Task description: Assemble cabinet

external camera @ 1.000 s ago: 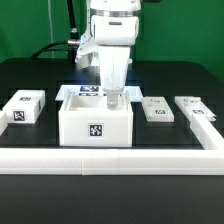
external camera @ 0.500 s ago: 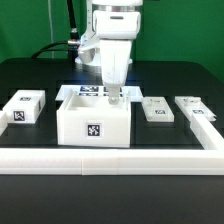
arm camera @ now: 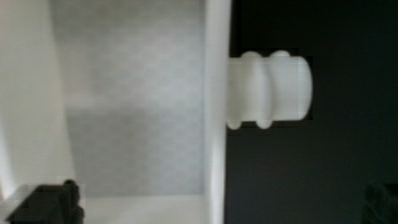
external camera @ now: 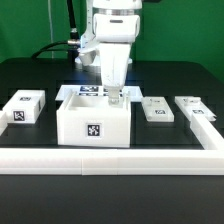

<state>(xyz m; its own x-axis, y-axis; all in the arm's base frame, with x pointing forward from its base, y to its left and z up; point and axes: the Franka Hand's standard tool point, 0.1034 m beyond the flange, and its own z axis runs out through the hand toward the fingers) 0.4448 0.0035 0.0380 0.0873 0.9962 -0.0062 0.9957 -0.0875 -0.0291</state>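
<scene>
The cabinet [external camera: 95, 122] is an open-topped white box with a tag on its front, standing in the middle of the black table. My gripper [external camera: 115, 97] hangs straight down over the box's rim on the exterior view's right. In the wrist view the box's white wall [arm camera: 217, 120] runs between my dark fingertips [arm camera: 50, 205]. They stand wide apart on either side of it, so the gripper [arm camera: 217, 207] is open and holds nothing. A ribbed white peg [arm camera: 270, 90] sticks out from the wall's outer side.
A small white tagged block [external camera: 24, 106] lies to the exterior view's left of the cabinet. Two tagged white panels [external camera: 155, 108] [external camera: 194, 107] lie to its right. The marker board [external camera: 88, 91] lies behind it. A white rail [external camera: 110, 160] borders the front and right.
The gripper has hardly moved above the cabinet's rim. The cabinet has shifted slightly toward the exterior view's left; the loose parts have not moved.
</scene>
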